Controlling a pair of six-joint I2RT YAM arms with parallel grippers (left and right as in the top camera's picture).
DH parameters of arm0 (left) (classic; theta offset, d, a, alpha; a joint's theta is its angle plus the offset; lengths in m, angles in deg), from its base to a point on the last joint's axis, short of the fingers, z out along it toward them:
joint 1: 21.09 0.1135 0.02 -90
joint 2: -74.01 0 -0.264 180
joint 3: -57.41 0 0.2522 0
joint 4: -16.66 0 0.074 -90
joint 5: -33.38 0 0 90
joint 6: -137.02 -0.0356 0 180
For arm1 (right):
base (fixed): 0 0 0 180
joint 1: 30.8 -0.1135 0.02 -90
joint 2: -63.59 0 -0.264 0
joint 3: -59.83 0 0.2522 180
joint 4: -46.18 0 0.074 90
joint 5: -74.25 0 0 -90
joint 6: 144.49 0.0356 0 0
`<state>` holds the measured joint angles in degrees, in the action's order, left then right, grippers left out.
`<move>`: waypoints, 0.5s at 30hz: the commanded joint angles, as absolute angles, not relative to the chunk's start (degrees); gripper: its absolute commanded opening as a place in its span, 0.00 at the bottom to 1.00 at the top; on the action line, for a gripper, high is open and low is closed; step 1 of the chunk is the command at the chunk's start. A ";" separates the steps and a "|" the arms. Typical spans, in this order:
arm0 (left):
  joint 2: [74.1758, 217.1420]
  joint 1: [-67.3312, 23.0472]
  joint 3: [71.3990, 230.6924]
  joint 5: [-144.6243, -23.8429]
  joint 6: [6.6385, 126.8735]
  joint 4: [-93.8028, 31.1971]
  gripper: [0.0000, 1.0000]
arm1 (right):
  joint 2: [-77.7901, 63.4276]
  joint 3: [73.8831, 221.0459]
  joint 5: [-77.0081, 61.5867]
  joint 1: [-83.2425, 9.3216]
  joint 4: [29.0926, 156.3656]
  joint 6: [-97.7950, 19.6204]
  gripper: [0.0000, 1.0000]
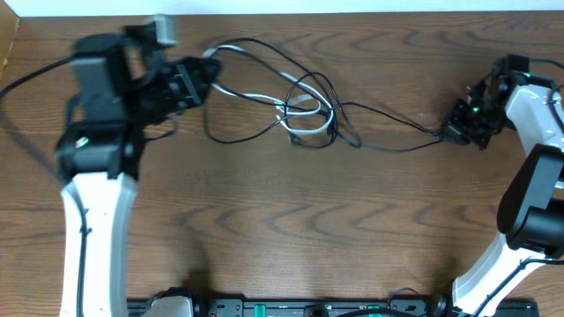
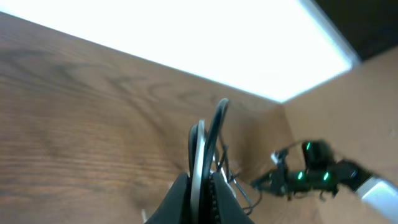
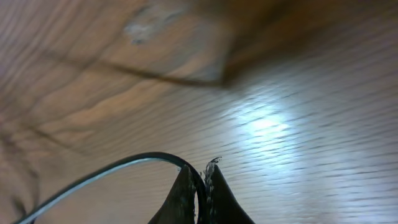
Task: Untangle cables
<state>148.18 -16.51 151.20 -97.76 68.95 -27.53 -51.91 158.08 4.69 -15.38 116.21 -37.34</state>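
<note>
The cables hang knotted in loops above the back middle of the wooden table. A white cable and black strands run left from the knot to my left gripper. In the left wrist view the left gripper is shut on the white cable and a black cable side by side. One black cable stretches right from the knot to my right gripper. The right wrist view shows the right gripper shut on that black cable, which arcs off to the left.
A white strip runs along the table's far edge. A black rail with equipment lines the near edge. The arms' own thick black wire loops at the far left. My right arm shows in the left wrist view.
</note>
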 commanded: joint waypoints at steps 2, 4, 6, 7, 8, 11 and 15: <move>143.81 -8.95 152.84 -98.03 71.79 -27.25 0.08 | -52.79 158.12 2.38 -11.49 115.47 -39.98 0.01; 143.55 -7.03 152.84 -98.00 71.77 -27.29 0.08 | -52.79 158.12 1.48 -10.68 115.43 -40.40 0.01; 143.83 -4.80 152.84 -97.96 71.75 -27.66 0.08 | -52.79 158.12 -0.95 -9.48 115.45 -40.38 0.01; 143.96 -4.41 152.84 -97.98 71.77 -27.75 0.08 | -52.79 158.12 -1.08 -9.06 115.43 -40.36 0.01; 144.47 -3.27 152.84 -98.05 71.82 -28.32 0.08 | -52.79 158.12 -0.62 -8.05 115.43 -40.38 0.01; 145.98 -2.70 152.84 -100.45 71.75 -29.78 0.08 | -52.79 158.12 5.04 -6.46 115.45 -43.11 0.01; 148.51 -5.30 152.84 -106.07 71.31 -30.00 0.07 | -52.76 158.12 19.10 -8.12 115.25 -53.88 0.01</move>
